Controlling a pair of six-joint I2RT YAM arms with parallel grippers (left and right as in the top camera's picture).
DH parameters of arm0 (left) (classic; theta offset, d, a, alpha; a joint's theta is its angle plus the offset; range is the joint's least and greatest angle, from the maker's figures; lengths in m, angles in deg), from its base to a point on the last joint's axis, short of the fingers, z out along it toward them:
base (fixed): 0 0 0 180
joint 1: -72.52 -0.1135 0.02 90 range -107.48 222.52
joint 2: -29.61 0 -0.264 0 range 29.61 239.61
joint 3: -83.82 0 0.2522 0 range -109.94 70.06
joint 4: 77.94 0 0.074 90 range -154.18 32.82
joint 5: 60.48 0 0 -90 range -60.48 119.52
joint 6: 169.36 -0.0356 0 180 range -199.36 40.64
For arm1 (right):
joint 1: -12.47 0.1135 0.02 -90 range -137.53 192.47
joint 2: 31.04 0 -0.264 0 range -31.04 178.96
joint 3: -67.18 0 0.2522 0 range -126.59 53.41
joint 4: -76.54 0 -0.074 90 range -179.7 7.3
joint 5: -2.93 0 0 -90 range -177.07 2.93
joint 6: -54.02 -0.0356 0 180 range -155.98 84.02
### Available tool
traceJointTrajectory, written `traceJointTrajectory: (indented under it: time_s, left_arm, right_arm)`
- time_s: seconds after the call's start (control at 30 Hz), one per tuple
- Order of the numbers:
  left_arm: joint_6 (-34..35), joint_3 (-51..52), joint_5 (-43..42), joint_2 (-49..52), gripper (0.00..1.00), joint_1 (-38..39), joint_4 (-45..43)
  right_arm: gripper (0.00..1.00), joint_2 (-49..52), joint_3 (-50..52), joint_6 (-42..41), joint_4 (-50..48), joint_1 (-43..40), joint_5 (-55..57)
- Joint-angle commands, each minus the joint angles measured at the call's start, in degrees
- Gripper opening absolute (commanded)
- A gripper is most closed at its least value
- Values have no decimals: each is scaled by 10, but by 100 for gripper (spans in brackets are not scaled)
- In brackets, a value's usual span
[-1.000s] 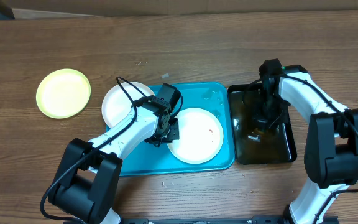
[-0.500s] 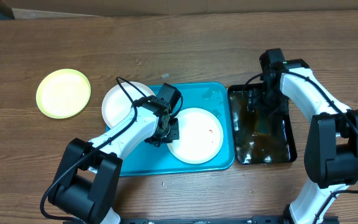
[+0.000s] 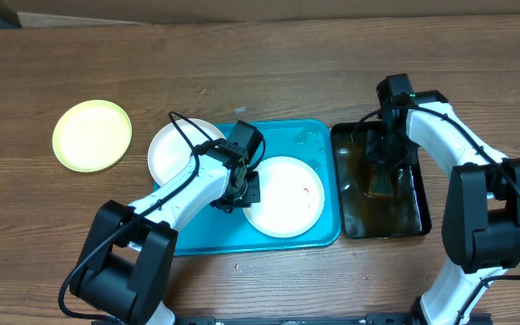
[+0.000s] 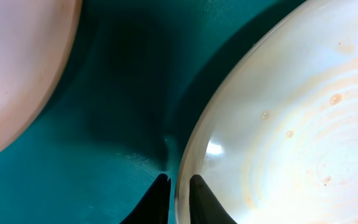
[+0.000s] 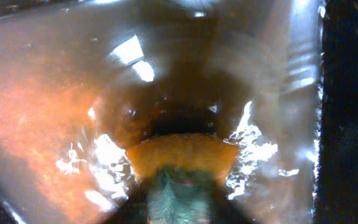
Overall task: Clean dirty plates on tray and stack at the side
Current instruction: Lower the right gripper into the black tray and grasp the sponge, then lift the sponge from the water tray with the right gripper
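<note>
Plate with red smears [image 3: 287, 200], a white one, lay flat inside the tray [image 3: 307, 135], toward its right half. Your left gripper [image 4: 176, 188] was clenched on that plate's left rim, with one fingertip on each side of the edge, as your left wrist view showed. Small droplets and faint orange rings marked the plate's surface there. A second white plate [image 3: 175, 152] sat over the tray's far left corner, partly overhanging the rim, close beside your left arm. The yellow-green plate [image 3: 92, 135] lay alone on the table [image 3: 260, 63], well apart to the left of the tray.

Your right gripper [image 3: 383, 165] was down in the black tub [image 3: 422, 209], which stood just beside the tray's right edge and held murky brown water. A sponge [image 5: 182, 155], orange with a green face, sat right at the fingertips. You could not tell from either view whether the jaws had hold of it or stood free of it.
</note>
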Motion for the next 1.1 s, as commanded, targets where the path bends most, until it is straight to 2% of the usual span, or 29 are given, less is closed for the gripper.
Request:
traceJointTrajectory:
  time_s: [0.0,0.03,0.1,0.33,0.57,0.73,0.77,0.83,0.87,0.97,1.07]
  left_arm:
    - [3,-9,6,4,15,0,0]
    - [3,-9,8,4,14,0,0]
    - [3,-9,8,4,4,0,-1]
    - [10,-9,23,4,4,-15,-2]
    - [10,-9,28,4,4,-51,-2]
    - [8,-9,21,4,5,-49,8]
    - [7,-9,21,4,6,-47,9]
    - [7,-9,21,4,12,-42,11]
    - [7,-9,21,4,16,-40,11]
    - [7,-9,21,4,22,-36,11]
    - [7,-9,21,4,21,-37,11]
  right_arm:
    - [49,-4,-28,-4,24,0,-28]
    - [49,-4,-36,-4,37,0,-28]
    - [51,-4,-47,-5,59,0,-28]
    - [55,-4,-48,-5,115,0,-28]
    - [55,-4,-25,-5,108,1,-28]
    - [55,-4,5,-5,77,1,-28]
    - [53,-4,7,-5,71,1,-28]
    - [24,-4,9,-5,67,1,-28]
    - [5,-4,9,-5,66,1,-28]
    - [4,-4,6,-5,68,1,-28]
    - [4,-4,-18,-5,86,0,-28]
